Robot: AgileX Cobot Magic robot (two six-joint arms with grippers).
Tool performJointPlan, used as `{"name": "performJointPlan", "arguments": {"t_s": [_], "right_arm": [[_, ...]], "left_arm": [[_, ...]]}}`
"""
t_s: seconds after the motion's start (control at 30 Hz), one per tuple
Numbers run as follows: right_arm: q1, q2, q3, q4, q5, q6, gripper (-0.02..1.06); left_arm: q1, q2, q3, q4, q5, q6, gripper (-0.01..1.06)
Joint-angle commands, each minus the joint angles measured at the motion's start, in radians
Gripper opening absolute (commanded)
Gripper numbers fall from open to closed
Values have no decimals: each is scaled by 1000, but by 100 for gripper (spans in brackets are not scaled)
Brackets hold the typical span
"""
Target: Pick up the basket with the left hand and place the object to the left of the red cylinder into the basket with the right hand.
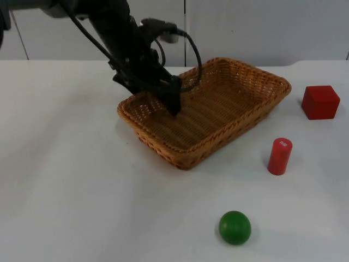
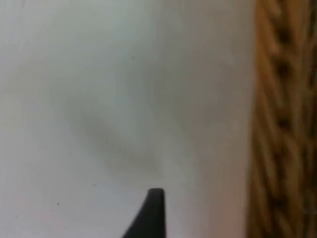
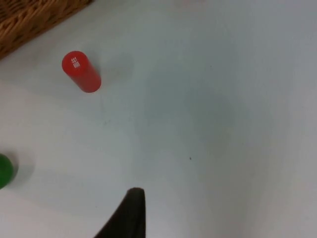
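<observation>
A woven wicker basket [image 1: 218, 109] lies in the middle of the table. My left gripper [image 1: 173, 103] comes down from the upper left onto the basket's left rim, and the left wrist view shows the wicker wall [image 2: 282, 124] close beside it over white table. A red cylinder [image 1: 280, 156] stands upright to the right of the basket. A green ball [image 1: 235, 227] rests nearer the front edge, to the cylinder's left. My right gripper [image 3: 134, 201] hovers over bare table, apart from the red cylinder [image 3: 80, 72] and the green ball [image 3: 4, 171].
A red cube [image 1: 320, 102] sits at the far right, behind the cylinder. A corner of the basket [image 3: 29, 20] appears in the right wrist view. White table [image 1: 82, 191] stretches to the left and front of the basket.
</observation>
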Motion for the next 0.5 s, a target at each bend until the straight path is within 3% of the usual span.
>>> {"name": "performJointPlan", "arguments": {"t_s": [0.0,0.13,0.27,0.3,0.37,0.47], "right_arm": [[-9,0,0,-5,-11,-2,105],[-9,0,0,-5,-18,-2,105],[-9,0,0,-5,-20,-2,105],[-9,0,0,-5,-20,-2,105],[-9,0,0,-5,-25,-2,105],[-9,0,0,-5,-25,-5,105]], "left_arm": [[-5,12,-11,10,-7,-4,83],[-7,30,-11,10,-17,-4,65],[-7,32,-11,12,-24,-4,25],[-7,32,-11,12,-24,-4,25],[-7,32,-11,12,-35,-4,4],[-5,28,-11,31,-52,-24,0]]}}
